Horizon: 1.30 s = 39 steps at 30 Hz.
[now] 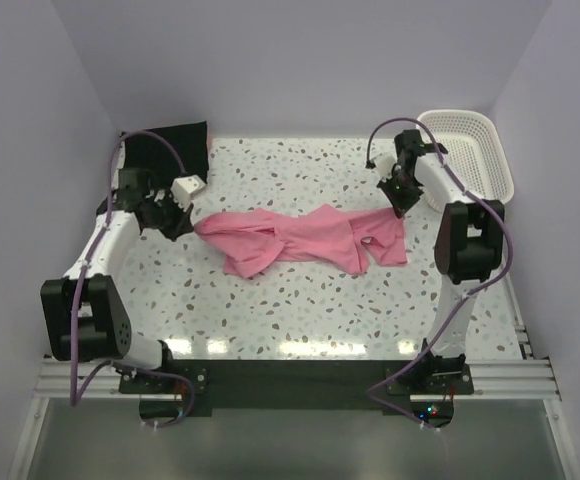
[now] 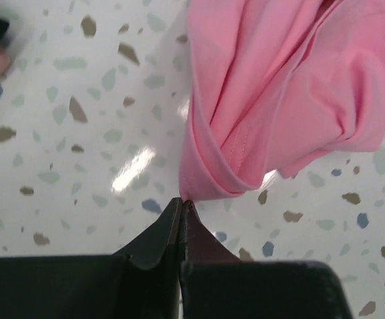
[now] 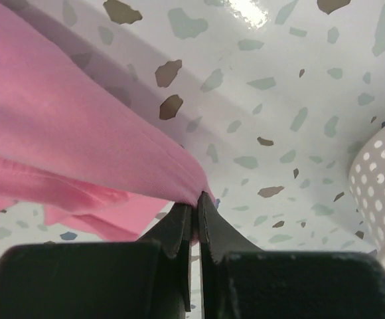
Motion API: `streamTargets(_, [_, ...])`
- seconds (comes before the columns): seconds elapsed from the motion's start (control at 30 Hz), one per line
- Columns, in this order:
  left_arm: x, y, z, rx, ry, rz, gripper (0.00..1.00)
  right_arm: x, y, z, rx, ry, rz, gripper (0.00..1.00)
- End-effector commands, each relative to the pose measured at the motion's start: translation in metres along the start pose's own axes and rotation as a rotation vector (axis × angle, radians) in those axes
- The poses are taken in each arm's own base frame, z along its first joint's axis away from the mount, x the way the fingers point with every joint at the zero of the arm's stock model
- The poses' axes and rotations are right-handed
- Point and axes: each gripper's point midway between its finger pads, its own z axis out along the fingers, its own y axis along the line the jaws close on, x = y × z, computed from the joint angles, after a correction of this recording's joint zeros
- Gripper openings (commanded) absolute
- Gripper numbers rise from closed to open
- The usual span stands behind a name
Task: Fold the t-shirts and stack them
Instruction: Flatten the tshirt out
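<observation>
The pink t-shirt sprawls bunched across the middle of the speckled table, its long axis running left to right. The left gripper, fingers pressed together, pinches its left end. The right gripper nips its right end the same way. The folded black garment sits at the far-left corner and the white basket at the far right.

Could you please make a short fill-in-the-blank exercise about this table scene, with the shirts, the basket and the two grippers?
1. The left gripper and the right gripper are both shut on the ____ t-shirt.
2. The white basket stands at the far ____ corner of the table.
3. The folded garment at the far left corner is ____ in colour.
Missing words: pink; right; black.
</observation>
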Motion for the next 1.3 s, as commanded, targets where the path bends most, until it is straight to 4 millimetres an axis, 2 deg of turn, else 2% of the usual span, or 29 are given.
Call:
streamTargets(0.0, [0.049,0.010,-0.011,-0.014,0.094,-0.051,0.00,0.000,-0.024,0.002,0.084,0.049,-0.033,0.00])
streamTargets(0.07, [0.083,0.023,-0.015,-0.054,0.158,-0.092,0.00,0.001,-0.023,0.004,0.075,0.057,-0.041,0.00])
streamTargets(0.17, [0.110,0.035,-0.013,-0.063,0.215,-0.154,0.00,0.004,-0.015,0.009,0.029,0.074,-0.043,0.00])
streamTargets(0.27, [0.111,0.042,-0.010,-0.060,0.225,-0.189,0.00,0.008,-0.005,0.007,-0.030,0.099,-0.035,0.00])
streamTargets(0.3, [0.111,0.045,-0.009,-0.065,0.225,-0.191,0.00,0.007,-0.005,0.004,-0.034,0.102,-0.035,0.11])
streamTargets(0.37, [0.108,0.045,-0.006,-0.032,0.223,-0.194,0.03,0.004,0.012,-0.010,-0.122,0.071,-0.031,0.31])
streamTargets(0.4, [0.109,0.038,-0.007,0.009,0.238,-0.189,0.07,-0.003,0.017,-0.018,-0.153,0.036,-0.030,0.48])
streamTargets(0.43, [0.102,0.042,-0.010,0.015,0.226,-0.176,0.17,-0.005,0.024,-0.027,-0.184,0.019,-0.022,0.52])
streamTargets(0.47, [0.098,0.036,-0.010,0.053,0.214,-0.175,0.21,-0.015,0.035,-0.037,-0.240,-0.035,-0.011,0.58])
streamTargets(0.5, [0.090,0.037,-0.011,0.060,0.192,-0.171,0.27,-0.024,0.039,-0.046,-0.259,-0.070,0.009,0.59])
streamTargets(0.53, [0.074,0.040,-0.013,0.068,0.138,-0.163,0.37,-0.026,0.046,-0.052,-0.293,-0.076,0.023,0.59])
streamTargets(0.6, [0.055,0.043,-0.013,0.065,0.091,-0.193,0.48,-0.042,0.064,-0.063,-0.372,-0.129,0.055,0.58])
streamTargets(0.63, [0.036,0.044,-0.009,0.067,0.071,-0.169,0.55,-0.047,0.072,-0.065,-0.402,-0.144,0.065,0.57])
streamTargets(0.7, [0.015,0.049,0.001,0.053,0.055,-0.174,0.60,-0.059,0.090,-0.064,-0.470,-0.166,0.090,0.56])
streamTargets(0.73, [0.002,0.041,0.011,0.067,0.050,-0.150,0.60,-0.066,0.095,-0.061,-0.484,-0.179,0.088,0.56])
streamTargets(0.8, [-0.018,0.047,0.025,0.026,0.021,-0.143,0.61,-0.073,0.105,-0.048,-0.510,-0.168,0.122,0.53])
streamTargets(0.83, [-0.030,0.042,0.035,0.032,0.012,-0.126,0.61,-0.079,0.105,-0.044,-0.513,-0.181,0.129,0.52])
streamTargets(0.87, [-0.031,0.044,0.045,0.023,0.020,-0.136,0.61,-0.082,0.106,-0.038,-0.521,-0.178,0.137,0.52])
streamTargets(0.9, [-0.045,0.049,0.051,0.009,-0.005,-0.146,0.61,-0.089,0.106,-0.036,-0.522,-0.184,0.153,0.52])
streamTargets(0.93, [-0.051,0.049,0.058,0.012,-0.007,-0.147,0.61,-0.092,0.106,-0.025,-0.528,-0.179,0.165,0.51])
streamTargets(0.97, [-0.050,0.044,0.073,0.034,0.015,-0.154,0.61,-0.096,0.105,-0.020,-0.528,-0.180,0.172,0.51])
streamTargets(1.0, [-0.060,0.046,0.078,0.032,0.003,-0.162,0.61,-0.104,0.103,-0.020,-0.523,-0.196,0.186,0.51])
streamTargets(1.03, [-0.065,0.041,0.085,0.046,0.005,-0.152,0.61,-0.109,0.103,-0.010,-0.533,-0.199,0.196,0.51])
streamTargets(1.07, [-0.061,0.040,0.095,0.054,0.026,-0.163,0.61,-0.117,0.101,-0.010,-0.530,-0.219,0.209,0.51])
streamTargets(1.1, [-0.067,0.036,0.100,0.059,0.025,-0.147,0.61,-0.121,0.102,-0.006,-0.532,-0.222,0.215,0.51])
streamTargets(1.27, [-0.067,0.037,0.113,0.031,0.052,-0.133,0.62,-0.140,0.097,0.025,-0.477,-0.253,0.218,0.49])
